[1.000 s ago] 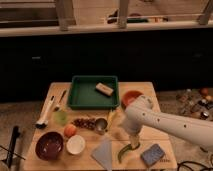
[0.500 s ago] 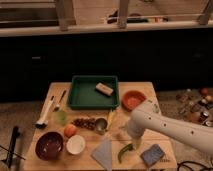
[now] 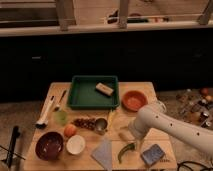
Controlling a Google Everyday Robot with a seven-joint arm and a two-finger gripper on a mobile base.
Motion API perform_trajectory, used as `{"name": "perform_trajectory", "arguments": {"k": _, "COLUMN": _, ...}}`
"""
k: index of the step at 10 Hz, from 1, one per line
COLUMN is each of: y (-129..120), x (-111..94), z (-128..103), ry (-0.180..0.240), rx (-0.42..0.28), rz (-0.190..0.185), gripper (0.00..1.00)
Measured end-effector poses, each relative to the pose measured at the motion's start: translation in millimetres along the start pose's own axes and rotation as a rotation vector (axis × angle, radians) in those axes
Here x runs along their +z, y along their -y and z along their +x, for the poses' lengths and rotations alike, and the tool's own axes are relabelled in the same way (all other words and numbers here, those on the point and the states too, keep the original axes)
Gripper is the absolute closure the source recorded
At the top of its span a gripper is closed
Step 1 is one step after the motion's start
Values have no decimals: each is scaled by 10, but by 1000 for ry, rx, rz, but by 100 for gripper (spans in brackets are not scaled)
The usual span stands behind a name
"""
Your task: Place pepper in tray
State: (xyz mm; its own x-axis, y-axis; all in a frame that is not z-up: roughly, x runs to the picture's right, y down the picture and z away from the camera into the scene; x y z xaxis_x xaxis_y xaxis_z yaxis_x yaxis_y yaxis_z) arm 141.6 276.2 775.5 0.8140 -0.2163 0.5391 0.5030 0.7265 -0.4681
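Observation:
The green chili pepper point(image 3: 126, 150) lies on the wooden table near the front edge, between a grey cloth and a blue sponge. The dark green tray point(image 3: 80, 95) stands at the back middle of the table, with a tan block point(image 3: 104, 88) inside it. My white arm reaches in from the right. The gripper point(image 3: 128, 137) hangs just above the pepper's upper end, close to it. I cannot tell whether it touches the pepper.
An orange bowl point(image 3: 134, 100) stands right of the tray. A light-green cup point(image 3: 61, 117), white brush point(image 3: 46, 112), dark fruit cluster point(image 3: 83, 122), metal cup point(image 3: 101, 125), orange fruit point(image 3: 70, 130), dark red bowl point(image 3: 49, 145) and white bowl point(image 3: 76, 144) fill the left. The grey cloth point(image 3: 105, 153) and blue sponge point(image 3: 152, 154) lie in front.
My arm has shifted slightly to the right and lower over the pepper. The pepper has stayed in the same place on the table.

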Motion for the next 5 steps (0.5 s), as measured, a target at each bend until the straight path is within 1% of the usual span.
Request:
{"name": "perform_trajectory", "arguments": {"k": 1, "y": -2, "x": 10, "z": 21, "ry": 18, "rx": 1, "rz": 5, "gripper": 32}}
{"name": "perform_trajectory", "arguments": {"k": 2, "y": 2, "x": 18, "z": 52, "ry": 42, "rx": 3, "rz": 7, "gripper": 45}}
{"name": "perform_trajectory", "arguments": {"k": 3, "y": 8, "x": 22, "z": 68, "ry": 53, "rx": 3, "rz": 8, "gripper": 52}}
{"name": "perform_trajectory", "arguments": {"k": 5, "y": 33, "x": 22, "z": 96, "ry": 70, "rx": 3, "rz": 8, "gripper": 72}}
